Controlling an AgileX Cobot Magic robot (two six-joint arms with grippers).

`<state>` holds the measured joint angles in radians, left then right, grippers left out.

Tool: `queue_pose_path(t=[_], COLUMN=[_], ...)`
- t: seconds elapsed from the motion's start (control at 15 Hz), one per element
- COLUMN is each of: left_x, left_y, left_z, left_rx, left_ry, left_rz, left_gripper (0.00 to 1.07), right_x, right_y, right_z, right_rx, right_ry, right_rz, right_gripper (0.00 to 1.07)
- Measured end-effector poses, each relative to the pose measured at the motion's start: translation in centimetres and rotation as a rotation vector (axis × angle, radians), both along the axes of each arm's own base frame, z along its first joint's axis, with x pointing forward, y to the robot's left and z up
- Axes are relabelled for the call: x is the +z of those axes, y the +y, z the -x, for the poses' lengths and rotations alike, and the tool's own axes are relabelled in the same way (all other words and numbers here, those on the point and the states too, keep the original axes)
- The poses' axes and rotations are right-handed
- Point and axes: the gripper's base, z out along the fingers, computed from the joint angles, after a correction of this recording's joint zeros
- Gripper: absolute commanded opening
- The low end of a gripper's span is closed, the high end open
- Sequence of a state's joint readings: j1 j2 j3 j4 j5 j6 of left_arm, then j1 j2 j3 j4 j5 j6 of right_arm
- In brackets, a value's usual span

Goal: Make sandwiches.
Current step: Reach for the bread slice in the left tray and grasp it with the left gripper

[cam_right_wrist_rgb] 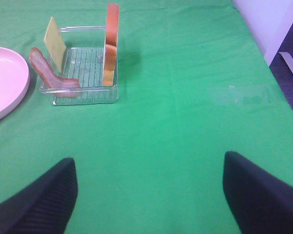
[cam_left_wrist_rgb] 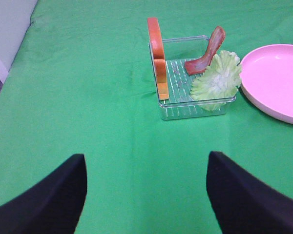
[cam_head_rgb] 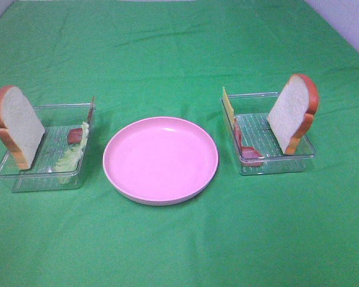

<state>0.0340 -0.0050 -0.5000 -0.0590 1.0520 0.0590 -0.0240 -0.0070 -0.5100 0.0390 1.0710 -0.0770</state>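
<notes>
No stacked sandwich shows; the parts stand apart in two clear trays. The left tray [cam_head_rgb: 24,179] holds an upright bread slice [cam_head_rgb: 15,125], pale lettuce [cam_head_rgb: 72,156] and a bacon strip [cam_head_rgb: 78,134]; the left wrist view shows the bread [cam_left_wrist_rgb: 157,56], lettuce [cam_left_wrist_rgb: 217,78] and bacon [cam_left_wrist_rgb: 206,51]. The right tray [cam_head_rgb: 278,167] holds a bread slice [cam_head_rgb: 293,113], a yellow cheese square [cam_head_rgb: 228,106] and bacon [cam_head_rgb: 248,152]. My left gripper [cam_left_wrist_rgb: 145,165] and right gripper [cam_right_wrist_rgb: 149,161] are open, well short of their trays. Neither shows in the high view.
A round pink plate [cam_head_rgb: 160,160] sits between the trays on the green cloth [cam_head_rgb: 179,60]. It also shows in the left wrist view [cam_left_wrist_rgb: 278,78] and the right wrist view [cam_right_wrist_rgb: 5,78]. The table's edge [cam_right_wrist_rgb: 263,48] runs beside the right arm.
</notes>
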Motion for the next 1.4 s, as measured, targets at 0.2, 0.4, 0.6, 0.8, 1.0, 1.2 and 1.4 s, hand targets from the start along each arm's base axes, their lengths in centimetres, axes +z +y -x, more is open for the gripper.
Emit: queue_pose_path(t=[0.2,0.4,0.6,0.8,1.0,1.2,1.4], left_x=[0.0,0.0,0.0,0.0,0.0,0.0,0.0], left_y=[0.0,0.0,0.0,0.0,0.0,0.0,0.0], left_z=[0.0,0.0,0.0,0.0,0.0,0.0,0.0], left_rx=[0.0,0.0,0.0,0.0,0.0,0.0,0.0], left_ry=[0.0,0.0,0.0,0.0,0.0,0.0,0.0], left_rz=[0.0,0.0,0.0,0.0,0.0,0.0,0.0], left_gripper=[0.67,0.67,0.67,0.67,0.67,0.67,0.67], right_x=[0.0,0.0,0.0,0.0,0.0,0.0,0.0], right_y=[0.0,0.0,0.0,0.0,0.0,0.0,0.0], right_z=[0.0,0.0,0.0,0.0,0.0,0.0,0.0], right_rx=[0.0,0.0,0.0,0.0,0.0,0.0,0.0], right_ry=[0.0,0.0,0.0,0.0,0.0,0.0,0.0], right_rz=[0.0,0.0,0.0,0.0,0.0,0.0,0.0], right_gripper=[0.77,0.77,0.77,0.77,0.77,0.77,0.77])
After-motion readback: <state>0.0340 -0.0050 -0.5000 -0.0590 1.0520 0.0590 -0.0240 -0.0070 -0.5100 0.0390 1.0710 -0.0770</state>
